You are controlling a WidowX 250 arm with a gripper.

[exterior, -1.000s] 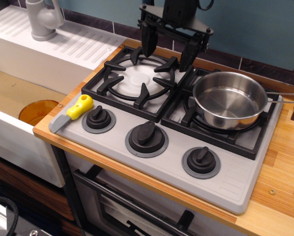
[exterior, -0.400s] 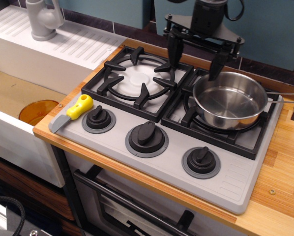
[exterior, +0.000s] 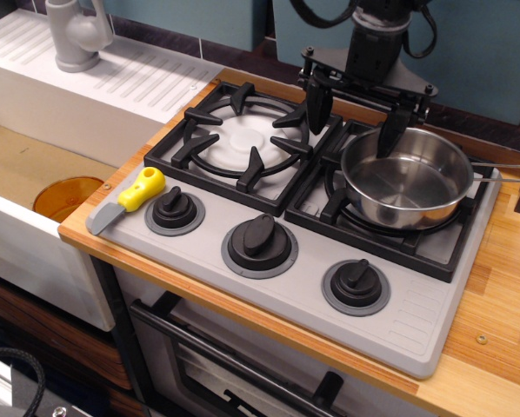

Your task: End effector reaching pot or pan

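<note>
A shiny steel saucepan (exterior: 408, 178) sits on the right burner of the toy stove, its thin handle pointing right. My black gripper (exterior: 354, 122) hangs open at the pan's back left rim. Its left finger (exterior: 317, 109) is outside the pan over the grate. Its right finger (exterior: 390, 135) points down just inside the rim. The gripper holds nothing.
The left burner grate (exterior: 243, 143) is bare. A yellow-handled toy knife (exterior: 128, 198) lies at the stove's front left corner. Three black knobs (exterior: 260, 241) line the front. An orange bowl (exterior: 66, 195) sits in the sink at left, a grey faucet (exterior: 76, 35) behind it.
My gripper has moved right from above the left burner to the pan's back left rim and dropped lower. The pan has not moved.
</note>
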